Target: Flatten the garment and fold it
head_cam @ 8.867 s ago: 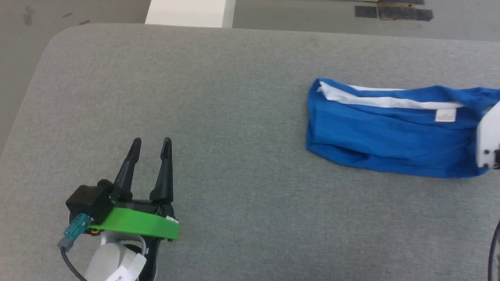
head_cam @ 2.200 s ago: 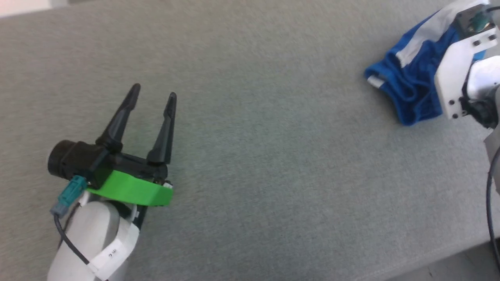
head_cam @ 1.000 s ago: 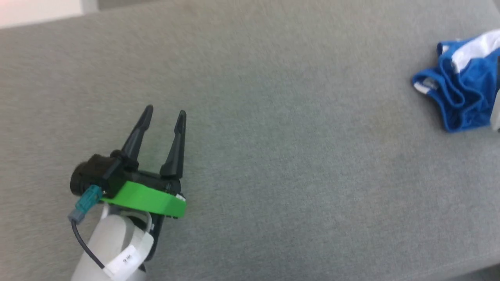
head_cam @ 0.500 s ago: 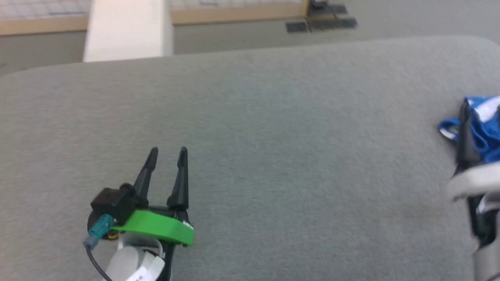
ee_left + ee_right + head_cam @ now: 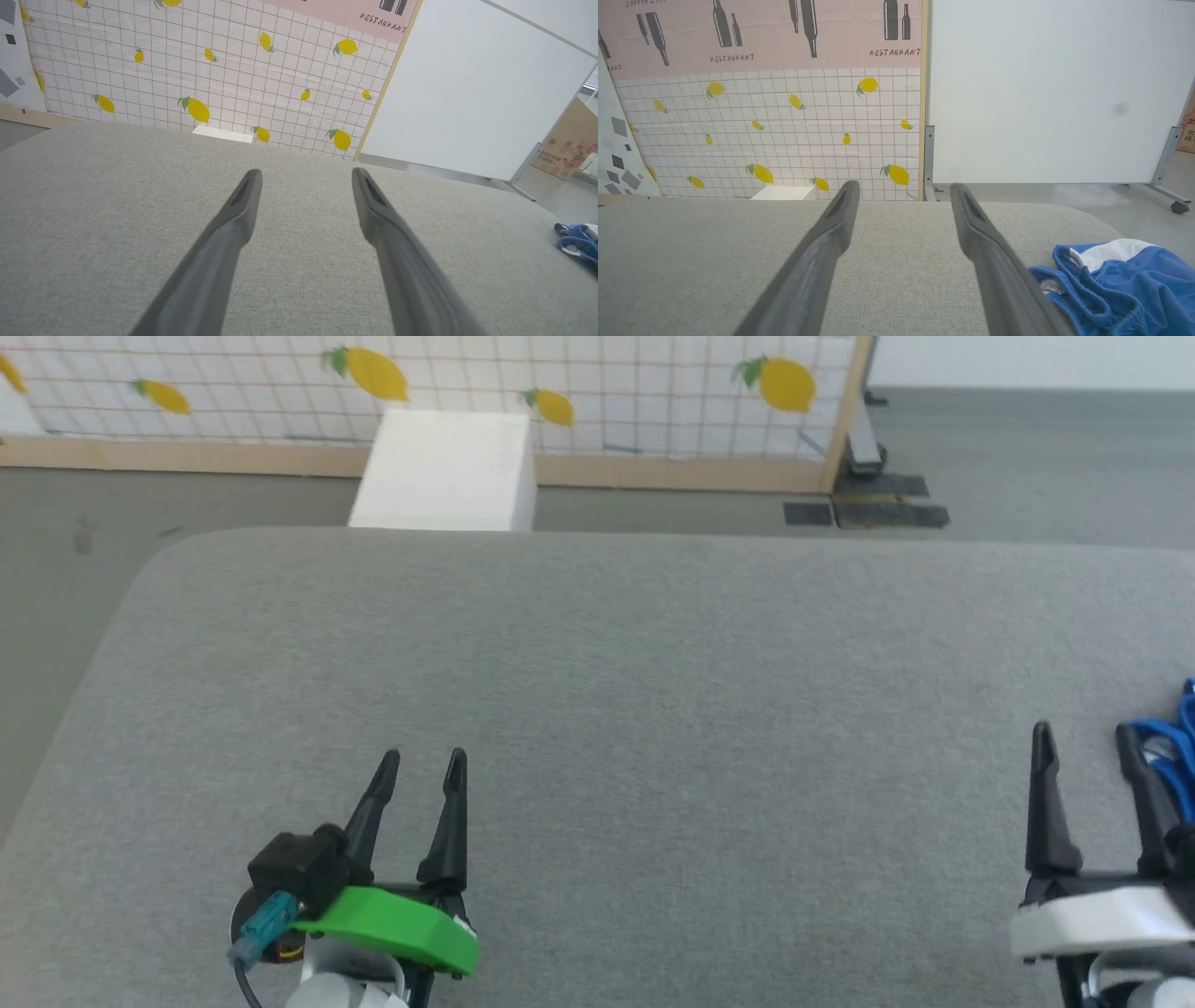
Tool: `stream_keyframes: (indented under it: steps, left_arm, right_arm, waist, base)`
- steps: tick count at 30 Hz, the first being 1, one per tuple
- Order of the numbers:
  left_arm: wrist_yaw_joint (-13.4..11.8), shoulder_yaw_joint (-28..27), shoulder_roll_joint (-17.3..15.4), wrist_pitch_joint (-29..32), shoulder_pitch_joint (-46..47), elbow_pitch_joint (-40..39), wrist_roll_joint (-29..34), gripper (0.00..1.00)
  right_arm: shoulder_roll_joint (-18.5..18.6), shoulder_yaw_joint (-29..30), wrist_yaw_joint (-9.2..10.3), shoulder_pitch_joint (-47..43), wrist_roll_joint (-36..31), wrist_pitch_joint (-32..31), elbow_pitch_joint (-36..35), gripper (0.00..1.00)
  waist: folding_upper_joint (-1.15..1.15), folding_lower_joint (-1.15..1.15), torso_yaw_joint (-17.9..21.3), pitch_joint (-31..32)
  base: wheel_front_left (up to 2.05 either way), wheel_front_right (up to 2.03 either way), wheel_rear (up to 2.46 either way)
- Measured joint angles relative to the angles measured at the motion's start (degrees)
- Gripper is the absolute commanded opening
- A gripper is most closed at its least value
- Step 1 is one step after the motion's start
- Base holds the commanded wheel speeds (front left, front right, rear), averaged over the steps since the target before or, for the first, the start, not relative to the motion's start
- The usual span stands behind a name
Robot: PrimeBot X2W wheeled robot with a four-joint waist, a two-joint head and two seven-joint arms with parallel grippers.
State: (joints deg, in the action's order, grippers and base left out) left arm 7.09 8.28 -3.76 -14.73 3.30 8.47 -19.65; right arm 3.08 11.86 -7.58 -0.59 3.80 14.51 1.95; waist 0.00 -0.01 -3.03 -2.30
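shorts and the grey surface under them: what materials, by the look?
Shorts: thin knit synthetic, likely polyester jersey. The sign is matte bright blue cloth in limp soft folds with a gathered ribbed edge.
Surface: woven or felt-like upholstery fabric. It is matte heathered grey with a fine texture and rounded, padded-looking corners. What lies beneath is hidden.

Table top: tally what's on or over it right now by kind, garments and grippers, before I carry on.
Garments: 1, the blue shorts, crumpled at the right end of the table.
Grippers: 2, the left gripper and the right gripper, both open and holding nothing.
Total: 3
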Motion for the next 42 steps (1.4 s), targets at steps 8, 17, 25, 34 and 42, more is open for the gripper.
stream_keyframes:
  steps: [8, 17, 25, 34, 42]
  left_arm:
    - [0.0, -0.1, 0.3, 0.0, -1.3, -0.1, 0.1, 1.0]
    - [0.0, -0.2, 0.5, 0.0, -1.6, -0.7, 0.3, 1.0]
    - [0.0, -0.1, 0.5, 0.0, -1.6, -0.5, 0.2, 1.0]
    - [0.0, 0.2, 0.6, 0.0, -1.6, 0.1, -0.1, 1.0]
    - [0.0, 0.1, 0.5, 0.0, -1.6, 0.2, -0.1, 0.0]
  right_arm:
    - [-0.1, -1.8, -0.01, -2.7, 0.7, 0.1, -2.1, 1.0]
    - [-0.2, -1.7, -0.01, -4.4, 1.5, 0.1, -2.3, 1.0]
    - [-0.2, -1.7, -0.01, -4.4, 1.7, 0.1, -2.3, 1.0]
    - [-0.2, -2.4, 0.0, -4.4, 1.9, 0.1, -2.0, 1.0]
    - [-0.1, -2.4, -0.01, -4.4, 1.8, 0.1, -2.0, 0.0]
  waist:
    - [0.0, 0.0, -1.6, 1.6]
    - [0.0, 0.0, -1.3, 1.9]
    - [0.0, 0.0, -1.3, 1.7]
    - [0.0, 0.0, -1.4, 1.5]
    - [0.0, 0.01, -1.4, 1.4]
  base:
    - [0.0, 0.0, 0.0]
    - [0.0, 0.0, 0.0]
    - [0.0, 0.0, 0.0]
    - [0.0, 0.0, 0.0]
    - [0.0, 0.0, 0.0]
